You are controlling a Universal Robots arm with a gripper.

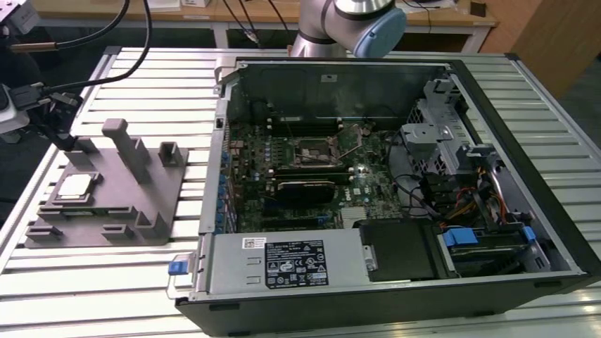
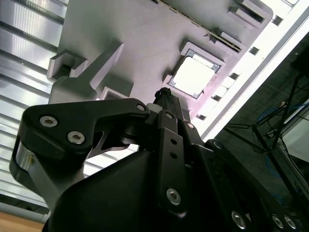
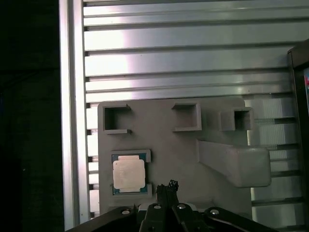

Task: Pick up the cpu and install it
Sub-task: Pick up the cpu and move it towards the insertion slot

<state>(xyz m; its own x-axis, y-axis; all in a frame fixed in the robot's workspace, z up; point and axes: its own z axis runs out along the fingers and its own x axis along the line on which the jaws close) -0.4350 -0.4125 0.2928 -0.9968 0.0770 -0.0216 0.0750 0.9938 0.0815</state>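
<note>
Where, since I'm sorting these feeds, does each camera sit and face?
Exterior view: off the arm, high, looking down on the open computer case and grey block; the arm shows.
First wrist view: on the wrist, looking straight down on the grey block; the gripper shows.
Second wrist view: on the wrist, looking obliquely along the gripper at the grey block.
Shared: both wrist views show the cpu lying in the grey block, the gripper near it.

Slatted table bears grey block, computer case.
</note>
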